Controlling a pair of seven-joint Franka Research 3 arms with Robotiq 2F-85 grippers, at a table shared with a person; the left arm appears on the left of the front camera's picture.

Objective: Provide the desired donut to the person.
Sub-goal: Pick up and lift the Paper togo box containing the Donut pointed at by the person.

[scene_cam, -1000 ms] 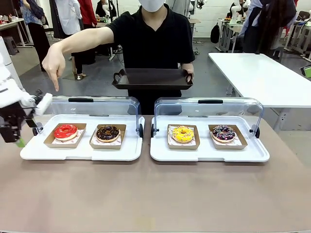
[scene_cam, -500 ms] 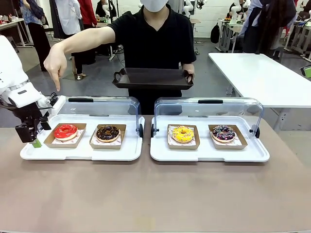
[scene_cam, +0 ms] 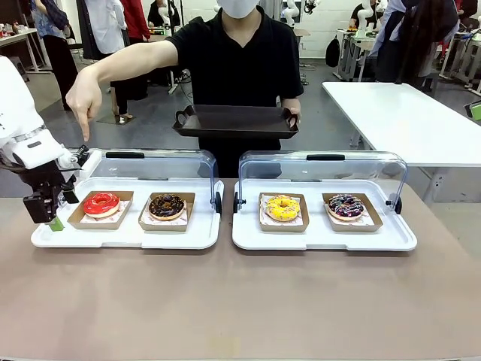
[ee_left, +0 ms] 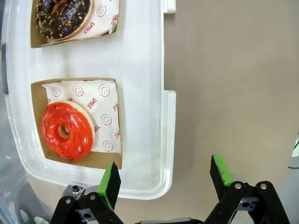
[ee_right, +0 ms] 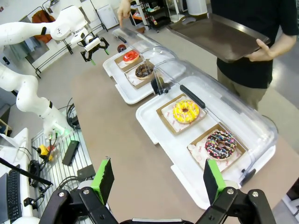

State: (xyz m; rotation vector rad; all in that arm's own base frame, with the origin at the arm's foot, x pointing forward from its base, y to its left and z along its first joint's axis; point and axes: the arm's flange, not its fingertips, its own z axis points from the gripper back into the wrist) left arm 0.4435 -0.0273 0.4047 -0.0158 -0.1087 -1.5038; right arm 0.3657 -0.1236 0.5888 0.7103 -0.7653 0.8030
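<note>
On the table (scene_cam: 240, 301): two white trays side by side, the left tray (scene_cam: 128, 239) and the right tray (scene_cam: 323, 242), each with a clear lid (scene_cam: 150, 164) raised along its far edge.
Left tray: a red donut (scene_cam: 101, 202) at the left end and a chocolate donut (scene_cam: 167, 204) beside it, each on printed paper in its own brown cardboard holder (ee_left: 93, 161).
Right tray: a yellow donut (scene_cam: 282, 207) and a sprinkled donut (scene_cam: 345, 205) with dark icing, likewise in holders.
Person (scene_cam: 237, 53): stands at the far side in a black shirt.
Pointing hand (scene_cam: 83, 101): hangs above the left tray's left end, forefinger aimed straight down. The red donut lies below it, a little nearer the camera.
Other hand (scene_cam: 291, 110): holds a dark serving tray (scene_cam: 236, 120) level, behind the two lids.
Left pincer (scene_cam: 52, 219): released, nothing between its fingers; low at the left tray's left end, just beside the red donut's holder.
Left wrist view: one green pad hangs over the tray's corner close to the holder and the other over bare table — the tray's rim runs between them.
Right pincer (ee_right: 157, 179): released and holding nothing, high above the table — both trays lie well beyond it.
</note>
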